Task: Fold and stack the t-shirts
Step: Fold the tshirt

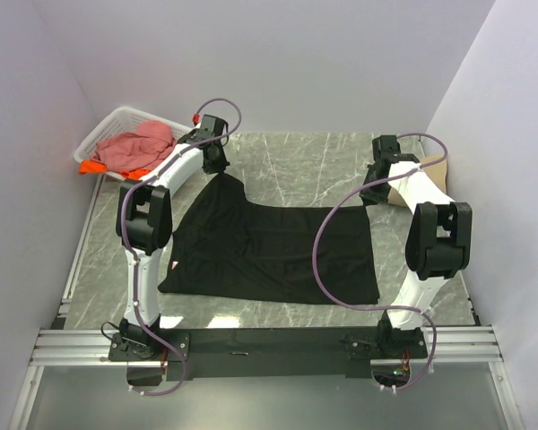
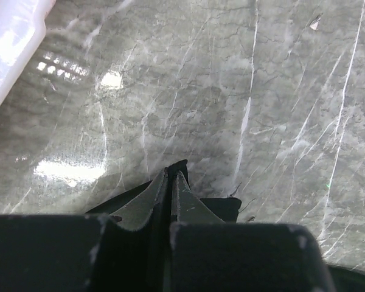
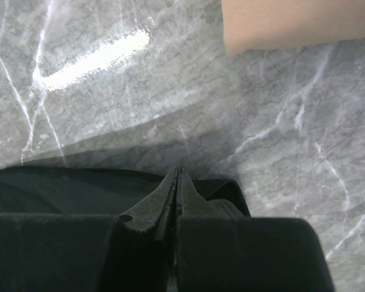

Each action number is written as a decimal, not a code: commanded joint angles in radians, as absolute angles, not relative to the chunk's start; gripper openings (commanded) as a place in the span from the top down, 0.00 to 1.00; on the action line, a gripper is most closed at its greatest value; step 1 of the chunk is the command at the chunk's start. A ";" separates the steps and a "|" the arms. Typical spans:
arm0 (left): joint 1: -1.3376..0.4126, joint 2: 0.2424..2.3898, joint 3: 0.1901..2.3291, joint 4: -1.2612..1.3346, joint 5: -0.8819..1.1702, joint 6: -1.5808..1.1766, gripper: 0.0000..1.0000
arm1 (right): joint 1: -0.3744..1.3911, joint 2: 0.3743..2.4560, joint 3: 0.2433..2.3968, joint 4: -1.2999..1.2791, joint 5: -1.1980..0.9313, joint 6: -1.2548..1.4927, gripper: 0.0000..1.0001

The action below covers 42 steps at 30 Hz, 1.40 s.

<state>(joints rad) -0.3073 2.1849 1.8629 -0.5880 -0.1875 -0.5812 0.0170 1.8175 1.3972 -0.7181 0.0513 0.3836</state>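
Black t-shirt spread across marble table.
Left gripper and right gripper each pinch a far corner, jaws clamped.

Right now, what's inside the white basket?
A crumpled pink t-shirt fills the white basket, with an orange t-shirt peeking out at its near edge. Anything underneath them is covered, so I can't tell.
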 commanded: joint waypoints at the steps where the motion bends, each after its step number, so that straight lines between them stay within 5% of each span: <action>1: -0.302 2.108 1.891 -0.568 -0.178 -0.554 0.99 | 0.015 1.755 1.445 -0.739 0.087 0.361 1.00; 19: -0.299 1.994 1.786 -0.538 -0.170 -0.546 0.99 | 0.005 1.637 1.348 -0.736 0.101 0.377 1.00; 42: -0.406 1.520 1.112 -0.486 -0.150 -0.535 0.99 | 0.008 1.287 0.928 -0.819 0.078 0.422 1.00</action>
